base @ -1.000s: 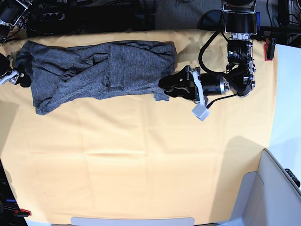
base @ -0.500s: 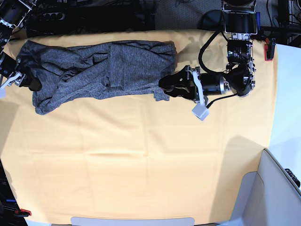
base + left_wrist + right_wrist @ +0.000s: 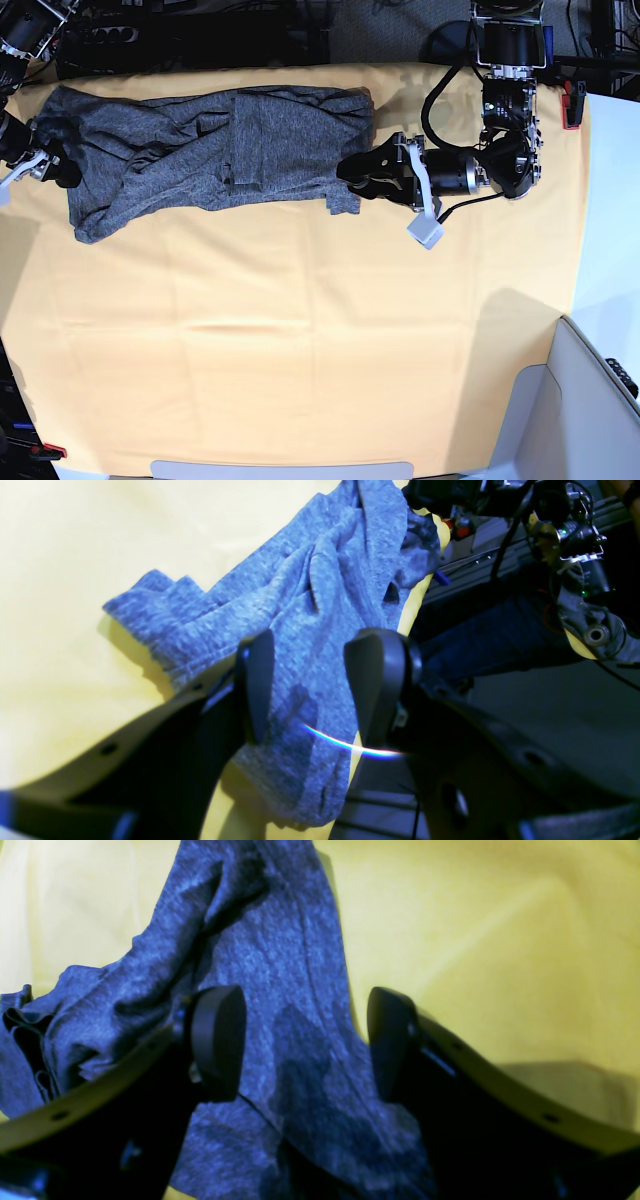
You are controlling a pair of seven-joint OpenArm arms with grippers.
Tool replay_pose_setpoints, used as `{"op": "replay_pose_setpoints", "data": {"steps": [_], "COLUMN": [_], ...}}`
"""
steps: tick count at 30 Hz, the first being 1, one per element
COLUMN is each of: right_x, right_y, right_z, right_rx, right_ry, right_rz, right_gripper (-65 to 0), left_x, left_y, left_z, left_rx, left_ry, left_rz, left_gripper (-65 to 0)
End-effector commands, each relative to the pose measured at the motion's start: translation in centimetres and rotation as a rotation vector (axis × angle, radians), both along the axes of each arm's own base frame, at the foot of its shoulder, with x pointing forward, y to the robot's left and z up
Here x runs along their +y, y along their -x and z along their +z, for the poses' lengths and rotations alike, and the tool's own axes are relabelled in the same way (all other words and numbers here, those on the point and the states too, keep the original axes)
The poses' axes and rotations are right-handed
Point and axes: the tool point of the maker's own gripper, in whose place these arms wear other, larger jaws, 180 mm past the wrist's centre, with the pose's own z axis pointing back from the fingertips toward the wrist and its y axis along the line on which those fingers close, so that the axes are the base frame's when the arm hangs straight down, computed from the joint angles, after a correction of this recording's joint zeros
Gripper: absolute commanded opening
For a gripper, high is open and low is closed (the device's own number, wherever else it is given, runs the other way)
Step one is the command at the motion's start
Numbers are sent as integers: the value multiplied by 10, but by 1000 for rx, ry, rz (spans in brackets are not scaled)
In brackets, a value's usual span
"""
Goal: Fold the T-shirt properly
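Yellow-orange cloth sheet (image 3: 300, 340) lies bare below the T-shirt (image 3: 200, 150).

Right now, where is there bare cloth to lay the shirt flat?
The yellow-orange cloth sheet lies bare below the T-shirt, down to the near edge. The far strip is crowded: the shirt spans it, with the left gripper and right gripper at its ends.

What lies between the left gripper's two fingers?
A stretch of the T-shirt lies under the gap between the left gripper's open fingers, seen in the left wrist view.
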Motion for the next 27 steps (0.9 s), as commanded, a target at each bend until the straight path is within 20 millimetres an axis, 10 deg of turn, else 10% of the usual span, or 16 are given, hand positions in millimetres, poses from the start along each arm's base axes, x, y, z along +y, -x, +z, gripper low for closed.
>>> {"op": "replay_pose_setpoints", "data": {"steps": [1, 10, 18, 25, 27], "right_x": [-8, 45, 49, 55, 59], "right_y": [0, -2, 0, 0, -1], "right_z": [4, -25, -27, -31, -32], "right_rx": [11, 62, 73, 87, 99], "right_ry": [36, -29, -31, -23, 7], "right_rz": [3, 109, 124, 150, 180], "right_gripper": [-272, -272, -276, -650, -650], "left_x": [1, 1, 1, 1, 1], "left_y": [-8, -8, -8, -8, -8], "left_z": [13, 13, 13, 13, 13], "left_rx": [-40, -40, -40, -41, -41], "left_ry": [28, 28, 28, 28, 28], "left_rz": [10, 10, 10, 12, 12], "left_gripper": [-383, -383, -383, -383, -383]}}
